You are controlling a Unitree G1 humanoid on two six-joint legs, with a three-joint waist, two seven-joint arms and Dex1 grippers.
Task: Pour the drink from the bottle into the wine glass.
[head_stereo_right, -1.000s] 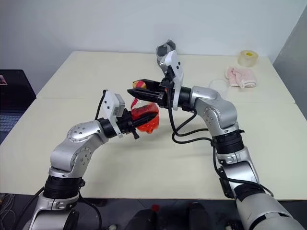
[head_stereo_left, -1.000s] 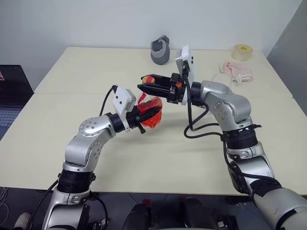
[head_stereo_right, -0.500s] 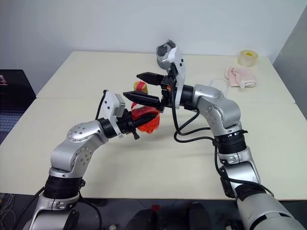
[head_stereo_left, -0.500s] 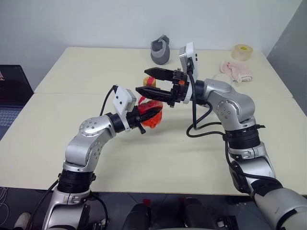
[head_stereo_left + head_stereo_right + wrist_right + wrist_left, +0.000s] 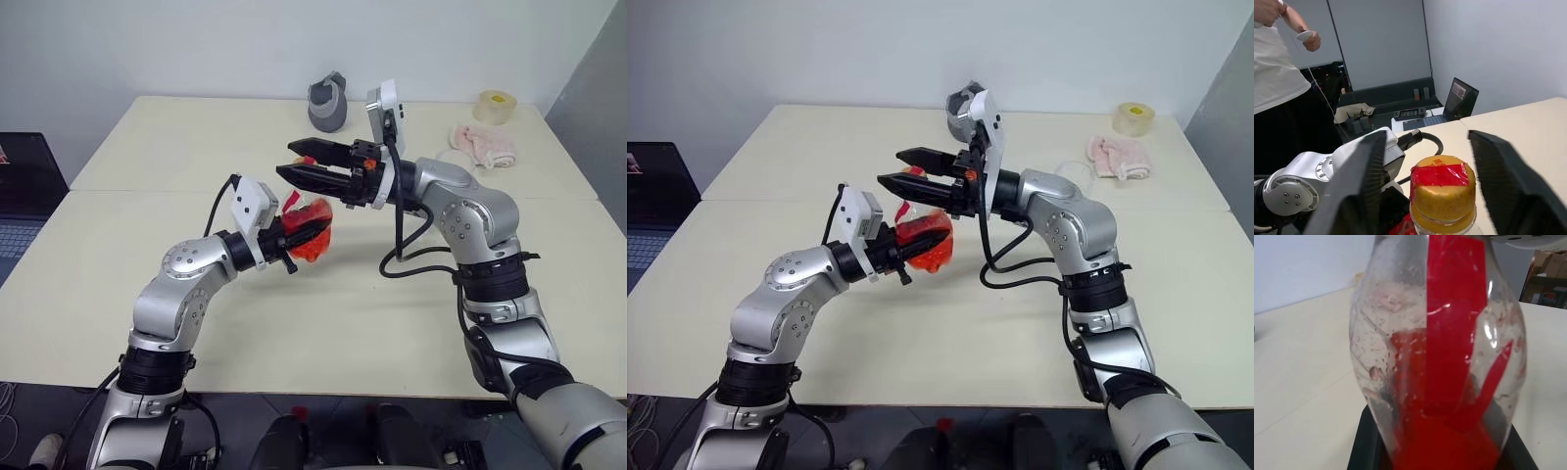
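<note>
The bottle [image 5: 318, 211] is a small clear one holding the red drink [image 5: 1449, 440]. It is held upright above the table, and my left gripper [image 5: 299, 240] is shut on its lower body. Its tan cap with a red patch [image 5: 1444, 188] sits between the fingers of my right gripper [image 5: 1426, 137]. That gripper reaches in level from the right and is open, with a gap on each side of the cap. A faint clear rim [image 5: 1073, 173] behind my right forearm may be the wine glass; the rest of it is hidden.
At the back of the cream table [image 5: 147, 147] are a grey object [image 5: 328, 103], a tape roll [image 5: 495, 103] and a pink cloth [image 5: 480, 145]. A laptop [image 5: 20, 196] sits off the left edge. A person [image 5: 1278, 63] stands on the near side of the table.
My right gripper, shut on the cap a second ago, opened wide and has since narrowed partway around it. The left gripper and the bottle have not moved.
</note>
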